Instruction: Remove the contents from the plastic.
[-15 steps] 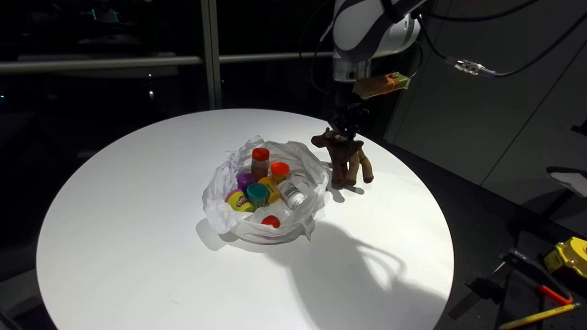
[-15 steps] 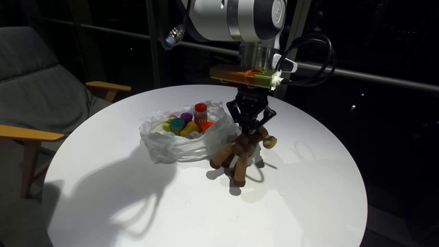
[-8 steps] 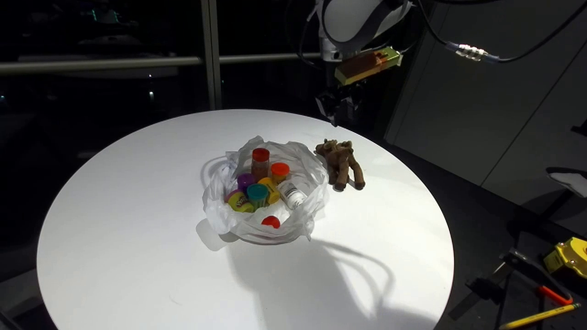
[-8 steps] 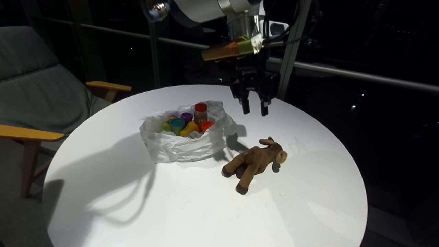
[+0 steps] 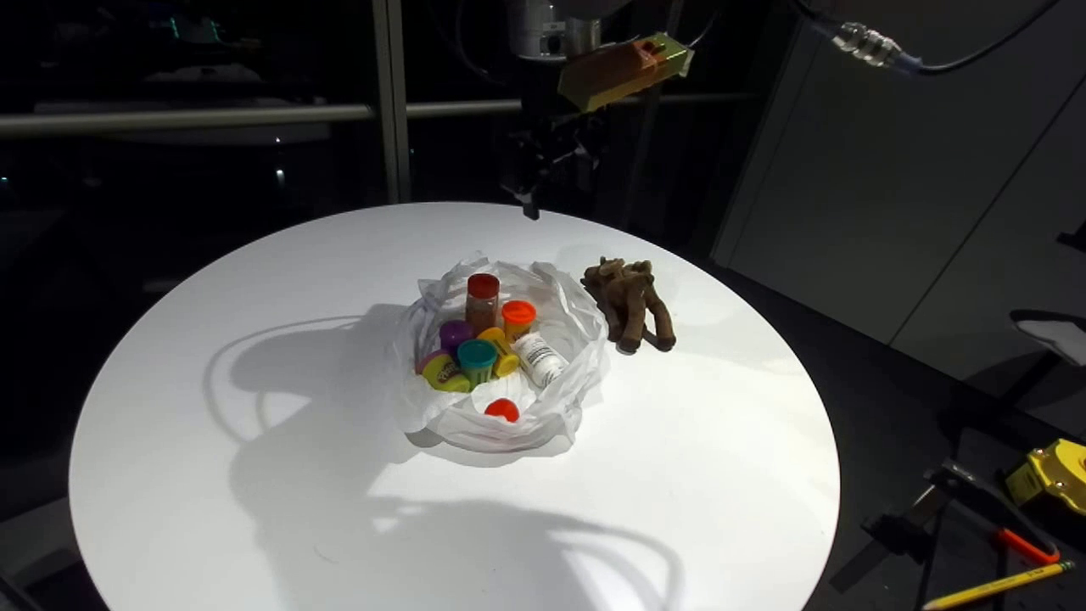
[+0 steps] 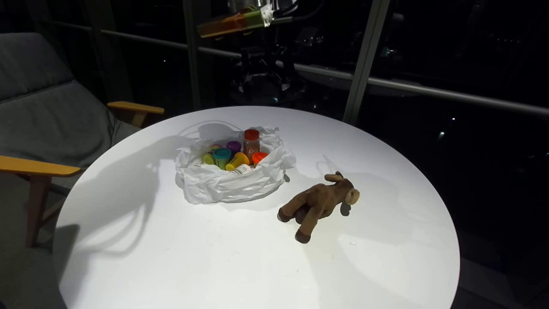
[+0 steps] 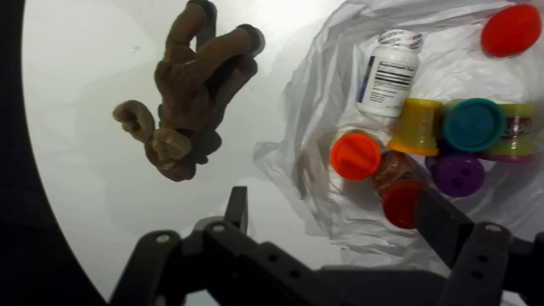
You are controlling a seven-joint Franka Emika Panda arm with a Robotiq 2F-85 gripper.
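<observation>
Bag (image 6: 236, 189) | brown animal (image 7: 187, 95) | both below pincer (image 7: 329, 208), well apart | jaws spread wide, holding nothing

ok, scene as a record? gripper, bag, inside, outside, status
gripper: open, holding nothing
bag: thin whitish plastic, mouth open, on white table
inside: red-capped bottle, white bottle, orange-lidded tub, yellow tub, teal-lidded tub, pink-lidded tub, purple piece, red piece
outside: brown animal figure, on table, beside bag, apart
status: unloading unfinished

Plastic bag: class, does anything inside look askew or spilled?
In the bag, the white supplement bottle lies on its side and the yellow-lidded tub is tipped, unlike the upright red-capped jar. No spill shows.
</observation>
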